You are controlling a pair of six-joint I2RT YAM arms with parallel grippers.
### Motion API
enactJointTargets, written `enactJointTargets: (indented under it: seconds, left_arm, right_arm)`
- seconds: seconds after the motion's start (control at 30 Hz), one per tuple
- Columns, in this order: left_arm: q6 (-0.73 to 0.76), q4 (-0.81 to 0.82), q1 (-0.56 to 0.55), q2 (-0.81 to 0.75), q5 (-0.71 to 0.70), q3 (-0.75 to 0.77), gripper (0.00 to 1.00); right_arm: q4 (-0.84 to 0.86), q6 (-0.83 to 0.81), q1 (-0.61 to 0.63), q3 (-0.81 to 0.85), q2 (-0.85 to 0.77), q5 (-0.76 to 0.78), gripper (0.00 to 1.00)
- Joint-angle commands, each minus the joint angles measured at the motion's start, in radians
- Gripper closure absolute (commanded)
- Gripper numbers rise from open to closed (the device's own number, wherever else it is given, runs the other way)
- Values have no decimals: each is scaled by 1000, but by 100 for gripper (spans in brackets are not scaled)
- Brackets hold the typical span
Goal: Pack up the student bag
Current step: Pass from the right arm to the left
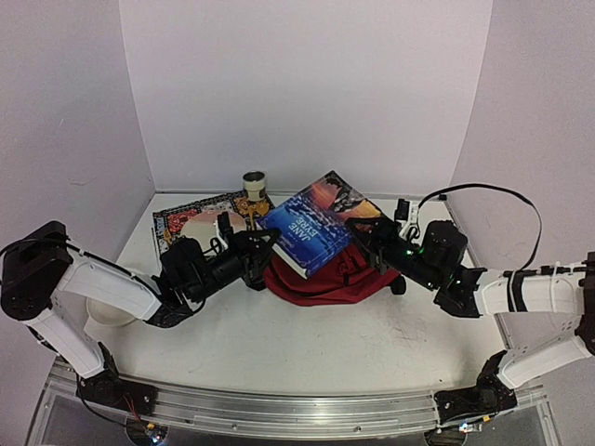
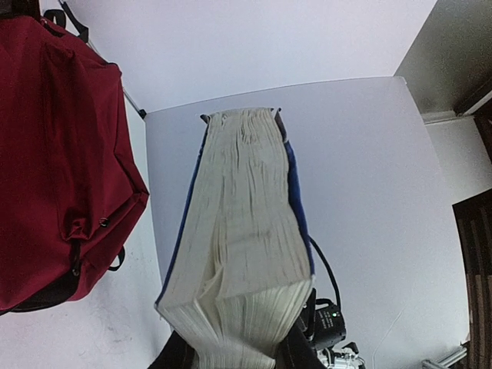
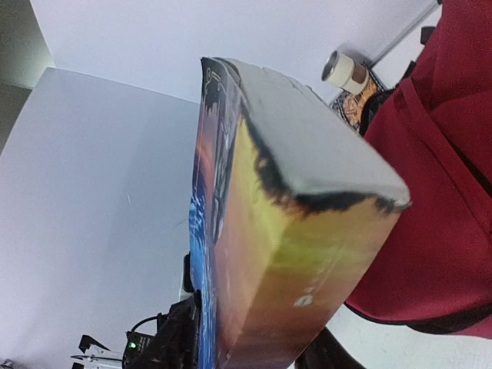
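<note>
A thick paperback [image 1: 314,221] with a blue and orange cover is held tilted in the air between both grippers, just above the dark-red student bag [image 1: 321,277], which lies flat on the table. My left gripper [image 1: 264,244] is shut on the book's left end; its page edges [image 2: 240,231] fill the left wrist view, with the bag [image 2: 54,146] at the left. My right gripper [image 1: 364,229] is shut on the book's right end; the orange spine [image 3: 288,261] fills the right wrist view, with the bag [image 3: 442,192] at the right. The bag's opening is hidden under the book.
A small beige cup-like roll [image 1: 255,183] stands at the back, also in the right wrist view [image 3: 344,71]. A printed magazine [image 1: 177,223] with a white disc [image 1: 206,226] lies at the back left. A white bowl [image 1: 107,311] sits under my left arm. White walls enclose the table.
</note>
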Motion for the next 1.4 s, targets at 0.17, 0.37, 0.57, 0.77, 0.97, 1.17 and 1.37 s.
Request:
enactJointTargets:
  seconds: [0.17,0.37,0.57,0.77,0.97,1.17,1.37]
  left_arm:
    - [31,129,133,-204,-60,-127,100]
    - [-9,127,256,-310,-11,-217,100]
    - [-77,126,388,-365,91,-272,100]
    - [-116,114,490,-430,151,-306,100]
    - [-163,80,594,-448,254,-323,100]
    - [-177,53,643,-460,311,-336,100]
    - [-177,24,660,-462,351,-337,100]
  right_arm:
    - [-356,-376,21,228,4,-71,15]
    - [-572,-599,28,409,147,-174,2]
    - [-654,-742,72,504,278,-63,2]
    - [-818,-869,147,693,458,116,5]
    - [-969,-946,211,901,657,261,7]
    - [-1129,-963,242,1065,801,389,9]
    - [-1208,-967,244,1095,853,501,20]
